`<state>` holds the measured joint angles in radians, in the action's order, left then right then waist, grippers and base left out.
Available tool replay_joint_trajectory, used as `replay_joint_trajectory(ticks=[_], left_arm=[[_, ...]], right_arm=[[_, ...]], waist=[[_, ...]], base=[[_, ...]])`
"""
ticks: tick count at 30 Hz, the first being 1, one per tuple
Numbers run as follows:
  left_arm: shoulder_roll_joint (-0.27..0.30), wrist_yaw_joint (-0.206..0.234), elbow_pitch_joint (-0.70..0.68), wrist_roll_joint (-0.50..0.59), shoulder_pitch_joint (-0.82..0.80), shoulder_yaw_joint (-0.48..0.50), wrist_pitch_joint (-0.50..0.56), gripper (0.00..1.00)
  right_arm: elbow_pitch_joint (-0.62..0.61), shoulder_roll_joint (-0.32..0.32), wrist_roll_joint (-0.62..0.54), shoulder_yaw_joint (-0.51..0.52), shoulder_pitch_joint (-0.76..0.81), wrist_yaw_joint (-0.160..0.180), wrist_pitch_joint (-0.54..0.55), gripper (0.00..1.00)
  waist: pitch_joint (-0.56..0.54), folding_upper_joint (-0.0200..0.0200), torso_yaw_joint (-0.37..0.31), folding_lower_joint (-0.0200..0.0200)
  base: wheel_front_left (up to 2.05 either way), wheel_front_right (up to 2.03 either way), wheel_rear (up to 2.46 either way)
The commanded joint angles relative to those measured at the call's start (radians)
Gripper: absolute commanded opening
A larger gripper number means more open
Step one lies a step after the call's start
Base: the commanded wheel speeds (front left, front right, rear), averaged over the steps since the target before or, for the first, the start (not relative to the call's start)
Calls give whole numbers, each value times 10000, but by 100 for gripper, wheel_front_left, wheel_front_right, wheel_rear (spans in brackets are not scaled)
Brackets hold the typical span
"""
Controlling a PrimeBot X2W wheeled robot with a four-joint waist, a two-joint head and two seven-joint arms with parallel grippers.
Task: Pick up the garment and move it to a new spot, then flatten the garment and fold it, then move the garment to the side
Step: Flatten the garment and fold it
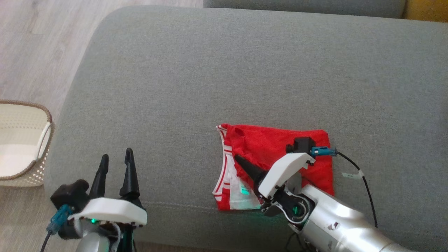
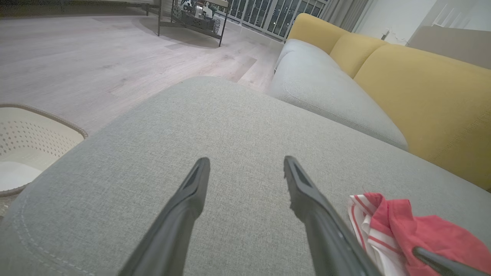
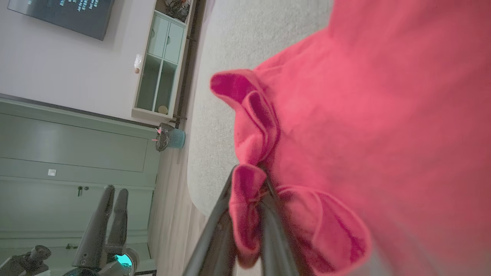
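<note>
Basket (image 1: 43, 164) stands at your far left, beside the grey cushion (image 1: 224, 70); your left gripper (image 1: 116, 154) hovers near the cushion's front edge, fingers spread; the red garment (image 1: 273, 140) lies right of centre; your right gripper (image 3: 248, 180) pinches its cloth.

Red garment (image 1: 276, 141), white-striped edge; grey sofa (image 1: 210, 70).

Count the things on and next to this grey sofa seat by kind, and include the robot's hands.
red garment: 1
cream basket: 1
hands: 2, the left hand and the right hand
Total: 4
</note>
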<state>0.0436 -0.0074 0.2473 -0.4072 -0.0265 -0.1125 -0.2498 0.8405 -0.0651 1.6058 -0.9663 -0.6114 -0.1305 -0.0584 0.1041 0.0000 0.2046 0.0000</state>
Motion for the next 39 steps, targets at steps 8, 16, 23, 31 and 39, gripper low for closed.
replay_joint_trajectory(ticks=[8,16,23,31,39], left_arm=[[66,-2,-215,89,-533,415,-120,100],[66,27,-246,154,-360,590,-120,100],[66,43,-378,212,-127,768,-120,100],[66,97,-652,161,-68,849,-120,100],[66,109,-798,404,31,679,-120,100]], right_arm=[[-335,148,1415,-1227,-946,-2,-722,100],[332,140,1968,-1825,-2010,-2,-1504,100],[1177,-971,784,-2249,-2797,-2,-1985,100],[1304,-2366,-3016,-480,-2999,-2,-2030,100],[-1347,-2993,-9738,5524,141,-2,-2032,100]], waist=[[-96,0,-297,0],[-575,0,-747,0],[-984,0,-1283,0],[-1033,0,-1739,0],[-1043,0,-1876,0]], base=[[0,0,0],[0,0,0],[0,0,0],[0,0,0],[0,0,0]])
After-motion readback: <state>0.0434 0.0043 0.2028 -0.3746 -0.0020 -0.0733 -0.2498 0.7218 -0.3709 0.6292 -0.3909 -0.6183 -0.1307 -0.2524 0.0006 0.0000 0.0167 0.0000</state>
